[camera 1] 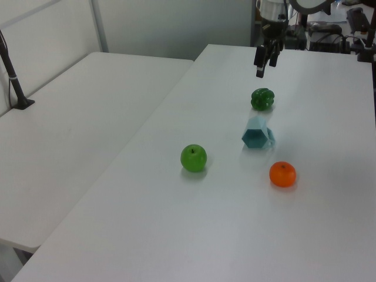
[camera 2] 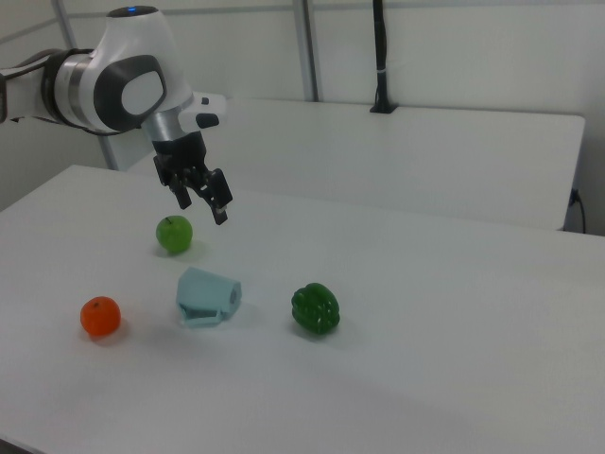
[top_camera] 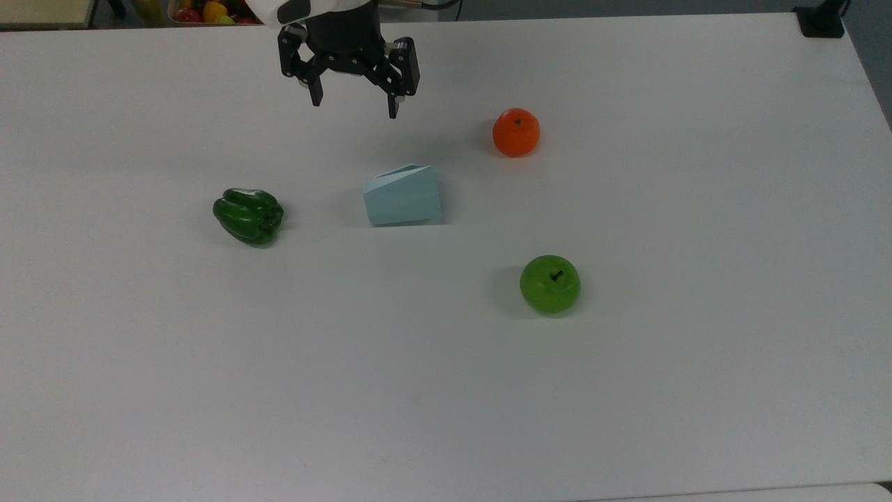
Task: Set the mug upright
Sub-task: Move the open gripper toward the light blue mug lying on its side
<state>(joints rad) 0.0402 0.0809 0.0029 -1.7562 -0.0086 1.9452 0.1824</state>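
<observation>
The pale light-blue faceted mug (top_camera: 403,194) lies on its side near the middle of the white table (top_camera: 446,390); I also see the mug (camera 1: 257,133) in the left view and the mug (camera 2: 207,296) in the right view. My gripper (top_camera: 355,104) hangs open in the air beyond the mug, toward the top view's upper edge, with nothing between its fingers. The gripper (camera 1: 263,63) is above the table in the left view, and the gripper (camera 2: 203,203) sits above and behind the mug in the right view.
A green bell pepper (top_camera: 249,216) lies at the top view's left of the mug. An orange (top_camera: 516,132) sits up and to the right, a green apple (top_camera: 550,284) lower right. A bin of fruit (top_camera: 205,10) stands past the table's far edge.
</observation>
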